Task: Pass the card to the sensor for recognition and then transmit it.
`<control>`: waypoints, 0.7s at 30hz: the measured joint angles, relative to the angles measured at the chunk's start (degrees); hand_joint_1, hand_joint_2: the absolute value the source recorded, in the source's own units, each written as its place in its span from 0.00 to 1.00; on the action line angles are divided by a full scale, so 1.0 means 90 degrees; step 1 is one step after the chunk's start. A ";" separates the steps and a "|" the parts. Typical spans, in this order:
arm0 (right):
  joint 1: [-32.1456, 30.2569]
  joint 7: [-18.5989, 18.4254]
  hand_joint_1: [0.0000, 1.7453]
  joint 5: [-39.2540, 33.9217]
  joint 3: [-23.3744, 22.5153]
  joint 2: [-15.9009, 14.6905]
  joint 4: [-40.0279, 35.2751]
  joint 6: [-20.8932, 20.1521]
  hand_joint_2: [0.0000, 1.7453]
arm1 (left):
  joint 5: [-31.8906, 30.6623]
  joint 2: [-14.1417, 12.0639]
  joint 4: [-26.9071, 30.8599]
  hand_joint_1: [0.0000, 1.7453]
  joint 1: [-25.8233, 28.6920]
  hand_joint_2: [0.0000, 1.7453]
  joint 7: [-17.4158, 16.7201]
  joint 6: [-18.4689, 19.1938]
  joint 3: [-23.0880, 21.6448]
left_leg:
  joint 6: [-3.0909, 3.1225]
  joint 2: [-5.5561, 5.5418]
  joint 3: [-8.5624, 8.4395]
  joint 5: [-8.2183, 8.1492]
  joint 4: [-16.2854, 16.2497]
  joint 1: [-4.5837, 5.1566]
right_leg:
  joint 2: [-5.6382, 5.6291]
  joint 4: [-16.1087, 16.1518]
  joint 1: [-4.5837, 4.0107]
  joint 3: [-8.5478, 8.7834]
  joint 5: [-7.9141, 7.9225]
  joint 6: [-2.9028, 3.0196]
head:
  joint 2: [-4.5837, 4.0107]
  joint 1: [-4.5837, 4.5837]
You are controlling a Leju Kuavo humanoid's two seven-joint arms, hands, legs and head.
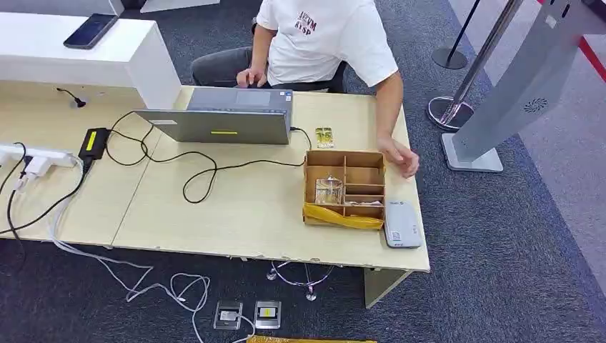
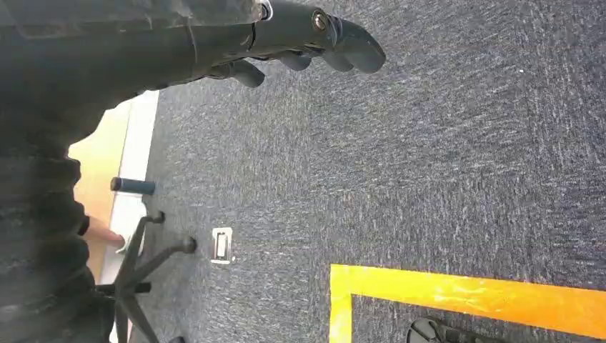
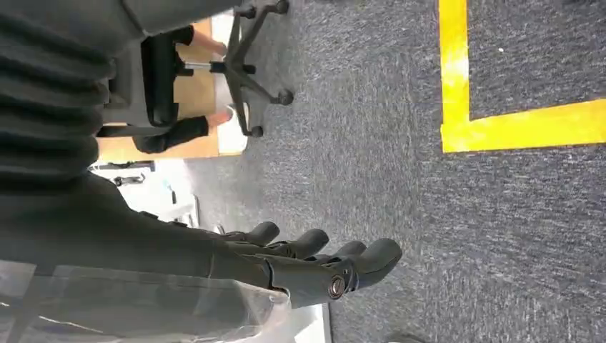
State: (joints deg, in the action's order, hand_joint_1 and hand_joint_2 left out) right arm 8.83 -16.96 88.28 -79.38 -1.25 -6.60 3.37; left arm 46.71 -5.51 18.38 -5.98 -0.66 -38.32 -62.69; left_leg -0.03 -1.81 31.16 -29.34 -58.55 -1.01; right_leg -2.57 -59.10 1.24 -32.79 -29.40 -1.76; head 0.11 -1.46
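Hands: left hand (image 2: 307, 43) and right hand (image 3: 321, 264) hang empty; one card (image 1: 324, 136).

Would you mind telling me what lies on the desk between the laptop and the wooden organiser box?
In the head view, a small yellow-green card lies between the laptop and the wooden box, beside a black cable.

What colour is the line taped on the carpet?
Yellow tape line on grey carpet, clearest in the right wrist view.

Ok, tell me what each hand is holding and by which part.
Nothing. The left hand and right hand hang over the carpet, fingers apart, holding nothing.
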 joint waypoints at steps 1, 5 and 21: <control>0.0000 0.0017 0.00 0.0017 0.0000 0.0000 0.0000 0.0010 0.00 | 0.0007 0.0000 0.0000 0.00 0.0000 1.00 0.0000 0.0000 0.0000 | 0.0000 0.0000 0.0000 0.0000 0.0000 0.0000 | 0.0000 0.0000 0.0000 0.0000 0.0000 0.0000 | 0.0000 0.0002; 0.0002 0.0058 0.00 0.0073 0.0000 -0.0005 0.0000 0.0019 0.00 | 0.0039 0.0000 0.0000 0.00 0.0000 1.00 0.0015 -0.0005 0.0000 | 0.0000 0.0000 0.0000 0.0000 0.0000 0.0000 | 0.0000 0.0000 0.0000 0.0000 0.0000 0.0000 | 0.0000 0.0000; 0.0019 0.0158 0.00 0.0088 -0.0002 -0.0027 0.0000 -0.0012 0.00 | 0.0083 0.0012 0.0000 0.00 0.0000 1.00 0.0017 -0.0015 0.0000 | 0.0000 0.0000 -0.0001 0.0000 0.0000 0.0000 | 0.0000 0.0001 0.0000 0.0000 0.0000 0.0000 | 0.0000 0.0002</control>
State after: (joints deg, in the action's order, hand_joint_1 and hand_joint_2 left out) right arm 9.00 -15.54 89.07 -79.41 -1.49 -6.60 3.26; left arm 47.45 -5.40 18.38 -5.99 -0.50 -38.45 -62.69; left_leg -0.03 -1.81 31.15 -29.34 -58.55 -1.01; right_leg -2.57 -59.10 1.24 -32.79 -29.40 -1.76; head 0.11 -1.44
